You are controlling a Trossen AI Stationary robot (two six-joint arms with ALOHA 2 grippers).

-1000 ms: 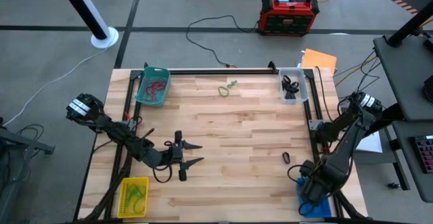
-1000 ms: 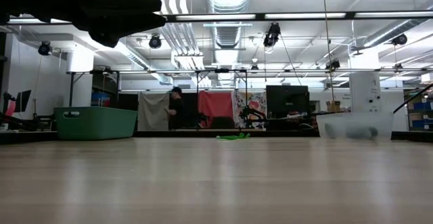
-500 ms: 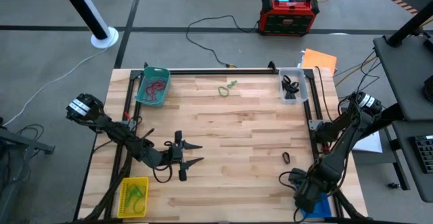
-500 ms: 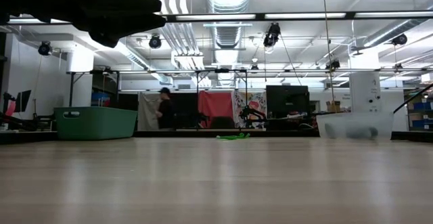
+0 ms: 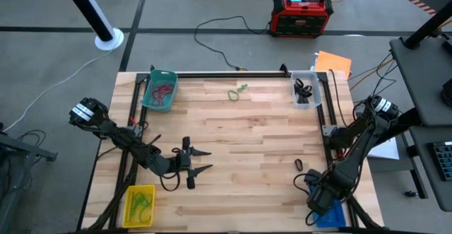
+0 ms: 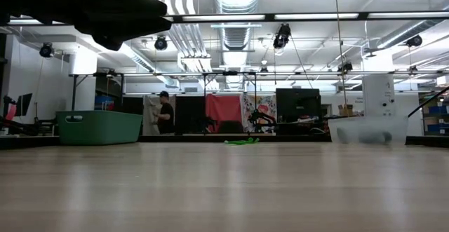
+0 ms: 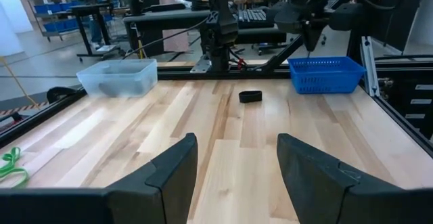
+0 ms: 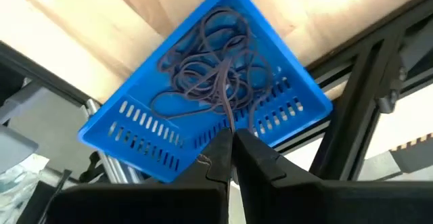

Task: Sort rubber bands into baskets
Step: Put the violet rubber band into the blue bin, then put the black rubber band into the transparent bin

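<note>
Looking down, high view: the right gripper [image 5: 319, 200] is held over the blue basket [image 5: 332, 215] at the table's near right corner; the left gripper [image 5: 200, 161] is parked with its fingers spread wide, well above the wood left of centre, holding nothing.
Loose bands, high view: a green rubber band [image 5: 237, 91] is seen near the far edge and a dark rubber band [image 5: 299, 165] just beside the right arm; the teal basket [image 5: 159, 90], clear basket [image 5: 305, 90] and yellow basket [image 5: 139, 204] are seen at the other corners.
Low view: the green band [image 6: 242, 141] lies flat and thin on the table [image 6: 224, 190], so a pinch right at the surface is judged necessary.
Left wrist view: the dark band [image 7: 250, 96] is seen well ahead of the spread fingers [image 7: 169, 176], near the blue basket [image 7: 326, 74].
Right wrist view: the fingers [image 8: 218, 158] are pressed narrow on a brownish band [image 8: 226, 99] that hangs over the blue basket [image 8: 203, 88], among many tangled bands.
Handling: the bands are judged light, floppy and stretchy; one strand should be pinched, as snagging on neighbours is likely.
</note>
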